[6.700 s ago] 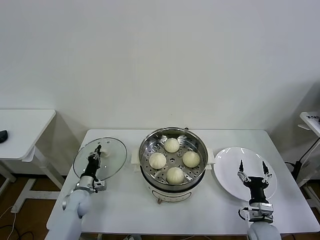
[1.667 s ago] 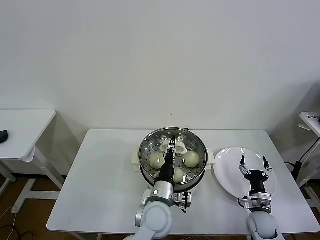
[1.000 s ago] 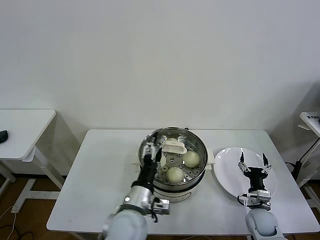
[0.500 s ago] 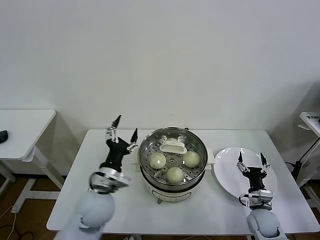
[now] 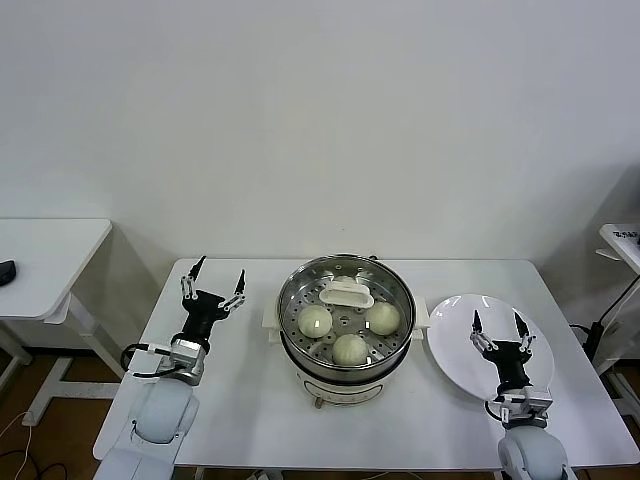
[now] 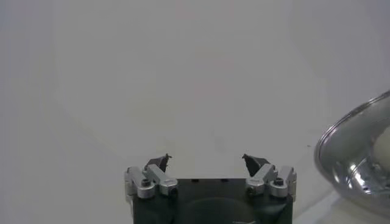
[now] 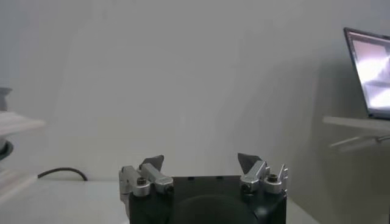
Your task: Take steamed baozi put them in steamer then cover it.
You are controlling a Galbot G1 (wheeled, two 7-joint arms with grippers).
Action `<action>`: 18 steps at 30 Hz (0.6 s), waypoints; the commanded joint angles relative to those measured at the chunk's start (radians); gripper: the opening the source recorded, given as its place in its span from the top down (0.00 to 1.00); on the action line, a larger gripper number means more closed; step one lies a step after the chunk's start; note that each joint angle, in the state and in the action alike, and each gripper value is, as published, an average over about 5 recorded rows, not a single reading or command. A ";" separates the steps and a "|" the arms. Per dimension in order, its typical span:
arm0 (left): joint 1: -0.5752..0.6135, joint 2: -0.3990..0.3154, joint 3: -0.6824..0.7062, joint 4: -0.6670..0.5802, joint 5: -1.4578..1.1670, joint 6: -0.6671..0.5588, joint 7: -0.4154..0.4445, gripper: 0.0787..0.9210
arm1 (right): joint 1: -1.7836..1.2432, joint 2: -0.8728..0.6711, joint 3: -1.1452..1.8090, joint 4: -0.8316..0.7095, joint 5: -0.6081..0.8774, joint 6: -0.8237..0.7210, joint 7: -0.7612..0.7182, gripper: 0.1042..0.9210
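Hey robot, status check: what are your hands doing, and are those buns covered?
Left gripper open, beside steamer. Right gripper open, over plate. Cover on, baozi inside. Nothing blocking.

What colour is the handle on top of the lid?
Cream-white. The cover's handle sits over the steamer; the head view shows it best.

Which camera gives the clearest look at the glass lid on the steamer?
The head view: the glass lid sits on the steamer, white handle centred, buns visible beneath. The left wrist view catches only a sliver of shiny rim at its edge; the right wrist view shows nothing identifiable of it.
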 commanded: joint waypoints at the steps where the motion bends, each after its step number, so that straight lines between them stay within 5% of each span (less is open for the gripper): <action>1: 0.020 -0.011 -0.052 0.084 -0.177 -0.089 0.000 0.12 | -0.037 -0.004 0.008 0.018 0.045 -0.008 -0.025 0.12; 18: 0.086 -0.033 -0.054 0.054 -0.163 -0.110 0.013 0.12 | -0.073 0.000 0.020 0.029 0.040 -0.008 -0.028 0.12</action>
